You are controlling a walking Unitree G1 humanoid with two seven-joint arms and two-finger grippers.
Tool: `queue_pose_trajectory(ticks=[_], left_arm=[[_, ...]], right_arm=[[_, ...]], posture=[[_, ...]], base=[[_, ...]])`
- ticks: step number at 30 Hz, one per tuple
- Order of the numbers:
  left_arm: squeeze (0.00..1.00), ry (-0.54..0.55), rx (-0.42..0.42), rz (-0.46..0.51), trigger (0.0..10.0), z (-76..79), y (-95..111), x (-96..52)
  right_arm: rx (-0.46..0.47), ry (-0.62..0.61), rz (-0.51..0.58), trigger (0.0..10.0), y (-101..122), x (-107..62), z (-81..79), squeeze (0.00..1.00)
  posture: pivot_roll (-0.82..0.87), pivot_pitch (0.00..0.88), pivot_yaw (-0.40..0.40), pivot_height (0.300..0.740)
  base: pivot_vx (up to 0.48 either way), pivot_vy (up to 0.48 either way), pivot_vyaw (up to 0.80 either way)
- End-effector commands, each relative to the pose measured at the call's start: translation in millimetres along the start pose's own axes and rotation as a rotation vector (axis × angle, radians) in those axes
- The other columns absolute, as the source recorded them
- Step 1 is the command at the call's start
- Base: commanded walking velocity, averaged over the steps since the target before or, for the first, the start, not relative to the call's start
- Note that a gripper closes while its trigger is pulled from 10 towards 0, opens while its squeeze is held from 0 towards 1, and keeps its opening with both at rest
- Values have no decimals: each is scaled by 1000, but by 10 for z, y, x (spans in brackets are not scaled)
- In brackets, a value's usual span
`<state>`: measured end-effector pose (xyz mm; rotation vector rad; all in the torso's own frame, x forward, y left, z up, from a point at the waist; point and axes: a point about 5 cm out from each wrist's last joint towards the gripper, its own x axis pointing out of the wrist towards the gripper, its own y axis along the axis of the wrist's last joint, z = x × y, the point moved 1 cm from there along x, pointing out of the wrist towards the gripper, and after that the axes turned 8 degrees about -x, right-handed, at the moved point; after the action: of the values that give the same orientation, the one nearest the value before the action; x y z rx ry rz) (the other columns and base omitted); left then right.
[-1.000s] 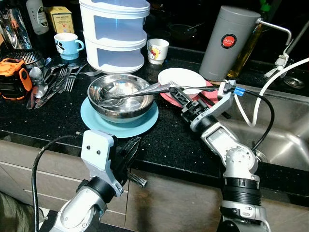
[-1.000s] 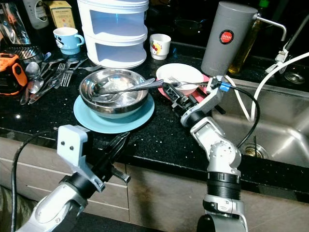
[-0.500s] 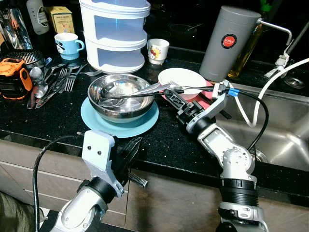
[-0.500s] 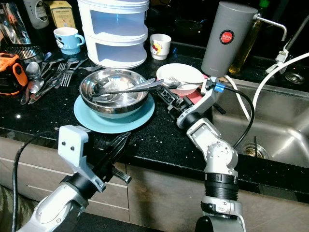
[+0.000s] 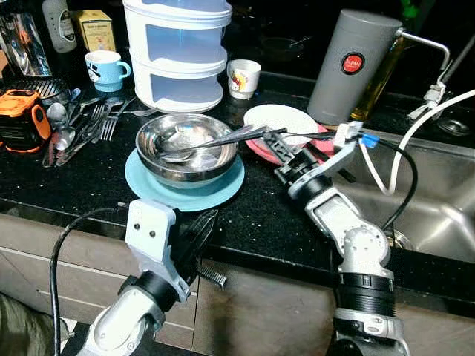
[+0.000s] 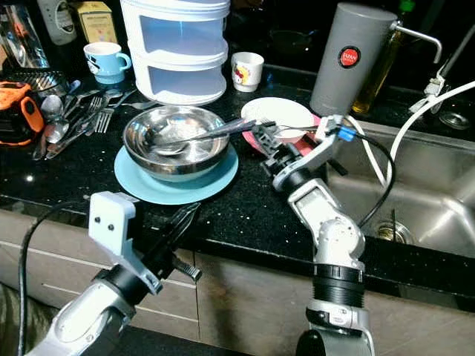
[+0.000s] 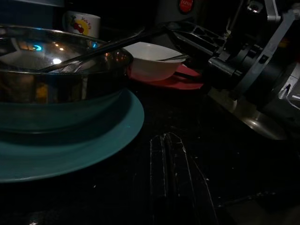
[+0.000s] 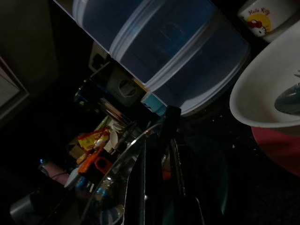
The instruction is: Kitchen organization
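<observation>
Right hand point(image 5: 276, 144) grips a utensil point(image 5: 215, 139) over the steel bowl point(image 5: 185, 148)

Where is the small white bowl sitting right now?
In the left eye view, the small white bowl sits on a red plate on the black counter, right of the steel mixing bowl and in front of the grey canister.

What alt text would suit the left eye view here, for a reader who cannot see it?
The right gripper holds the handle of a utensil lying in a steel bowl on a blue plate. The left gripper hangs below the black counter.
</observation>
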<state>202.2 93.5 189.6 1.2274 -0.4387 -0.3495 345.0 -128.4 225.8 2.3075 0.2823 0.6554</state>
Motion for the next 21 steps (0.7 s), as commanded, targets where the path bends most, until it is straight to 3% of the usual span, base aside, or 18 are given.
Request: queue_pose_trajectory(ticks=[1, 10, 17, 21], left_arm=[[0, 2, -7, -4, 10000, -8, -24, 17], [0, 0, -6, 1, 10000, -5, -16, 27], [0, -2, -2, 8, 10000, -12, 4, 34], [0, -6, -2, 12, 10000, -14, 12, 52]], right_arm=[[11, 2, 20, 0, 49, -7, 0, 0], [77, 51, 123, 0, 239, 22, -64, 0], [116, 162, 267, 0, 677, 86, -248, 0], [108, 184, 299, 0, 795, 91, -281, 0]], posture=[[170, 0, -80, 740], [171, 0, -80, 740], [170, 0, -76, 740], [168, 0, -75, 740]], base=[[0, 0, 0], [0, 0, 0], [0, 0, 0], [0, 0, 0]])
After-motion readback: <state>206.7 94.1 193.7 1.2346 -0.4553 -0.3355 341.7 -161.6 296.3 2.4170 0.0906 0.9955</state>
